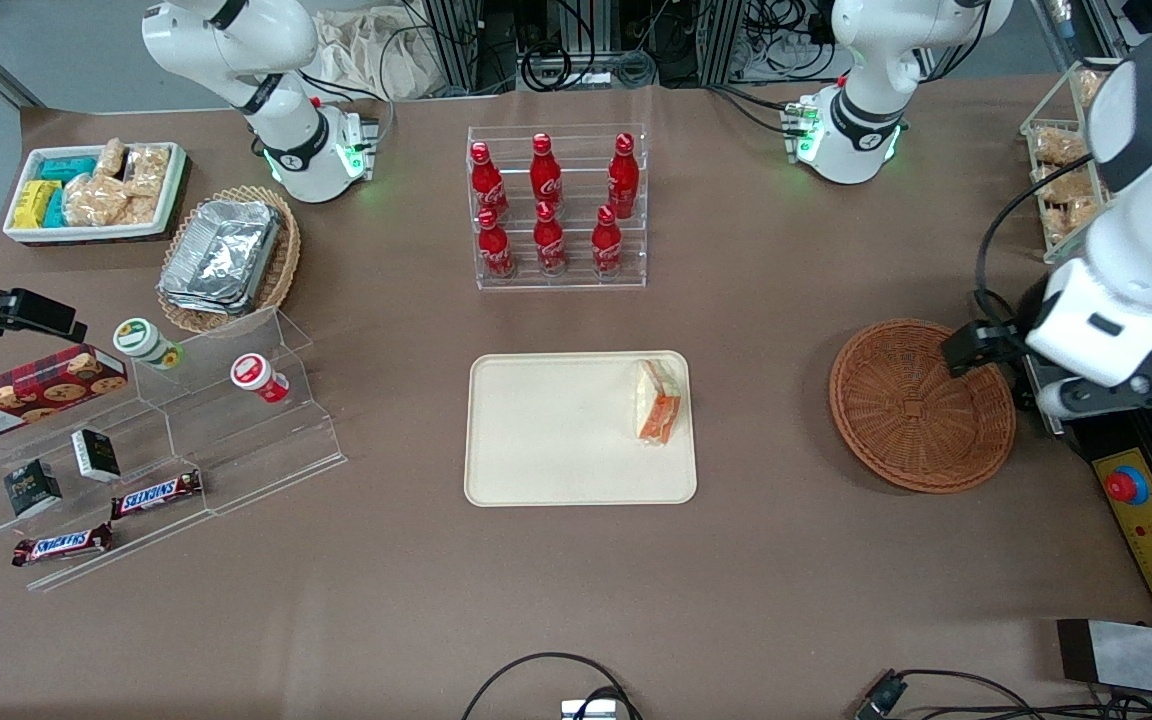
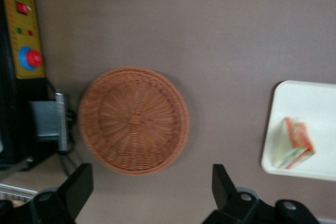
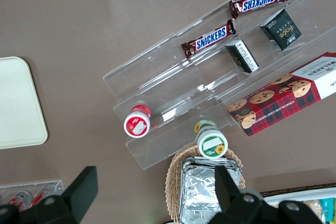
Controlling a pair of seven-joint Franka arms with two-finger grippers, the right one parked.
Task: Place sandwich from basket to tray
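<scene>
Sandwich (image 1: 658, 402) is lying on the tray (image 1: 556, 440), tucked close to the rim at the working arm's end, and the basket (image 1: 921, 405) sits bare on the table, well apart from the tray. From where I sit the placement looks done, so my worry now is small stuff: the wedge rests near the tray's edge, and any careless sweep of the arm back over that side could nudge it off or shove the light tray across the table. I also want to keep clear of the basket's rim, since a low pass could catch the wicker and drag it. Looking at the gripper (image 2: 149, 192), I see it hanging above the table just beside the basket, fingers (image 2: 79, 184) spread wide apart, nothing between them and nothing touching them.
</scene>
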